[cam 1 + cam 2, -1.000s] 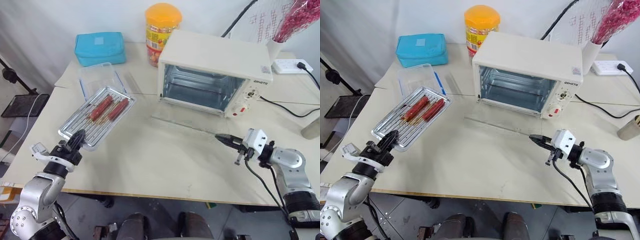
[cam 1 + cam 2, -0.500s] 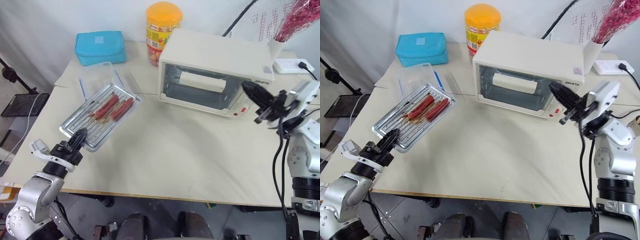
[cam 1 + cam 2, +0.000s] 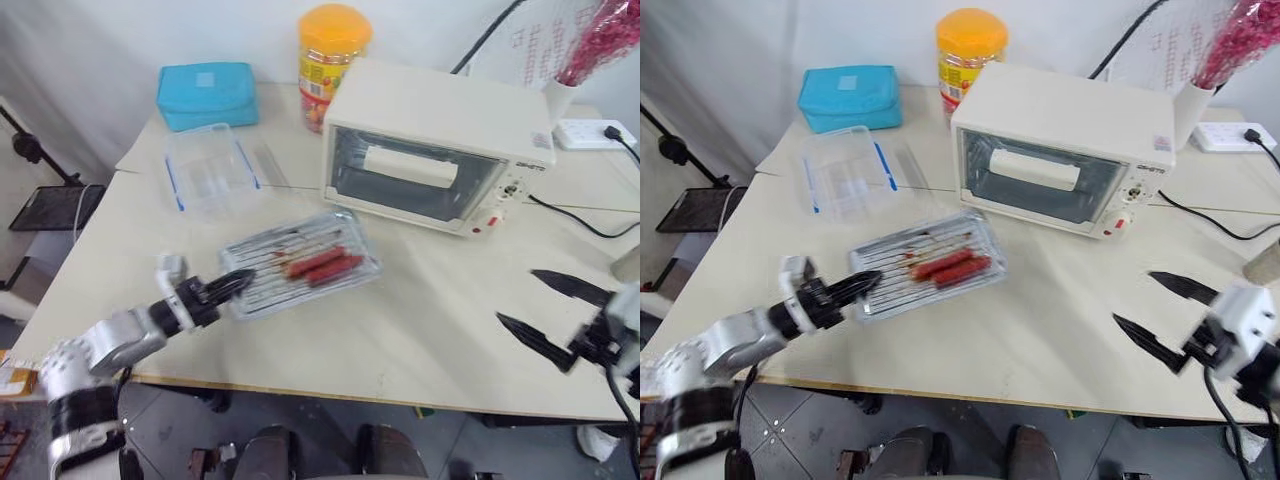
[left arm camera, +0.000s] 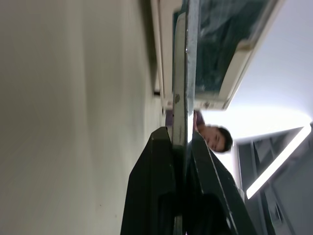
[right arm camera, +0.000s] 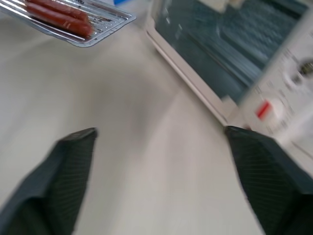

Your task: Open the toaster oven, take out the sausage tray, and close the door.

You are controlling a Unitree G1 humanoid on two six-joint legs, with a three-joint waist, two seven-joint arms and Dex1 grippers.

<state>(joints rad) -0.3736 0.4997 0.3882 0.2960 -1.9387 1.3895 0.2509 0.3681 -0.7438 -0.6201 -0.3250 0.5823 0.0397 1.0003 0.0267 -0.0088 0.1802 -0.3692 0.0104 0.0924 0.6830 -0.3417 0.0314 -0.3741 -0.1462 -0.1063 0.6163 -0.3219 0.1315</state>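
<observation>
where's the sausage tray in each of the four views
Left eye view: sausage tray mid-table, in front of the toaster oven, left gripper shut on its near end.
Right eye view: same place.
Left wrist view: thin edge-on strip between the fingers.
Right wrist view: upper left corner.
Shared landmark: the toaster oven.

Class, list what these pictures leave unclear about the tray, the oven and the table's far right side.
- sausage tray: its underside is hidden, so whether it rests on the table cannot be told.
- toaster oven: knob markings too small.
- Object at the right edge: cut off.
- Oven front in the right wrist view: blurred.
</observation>
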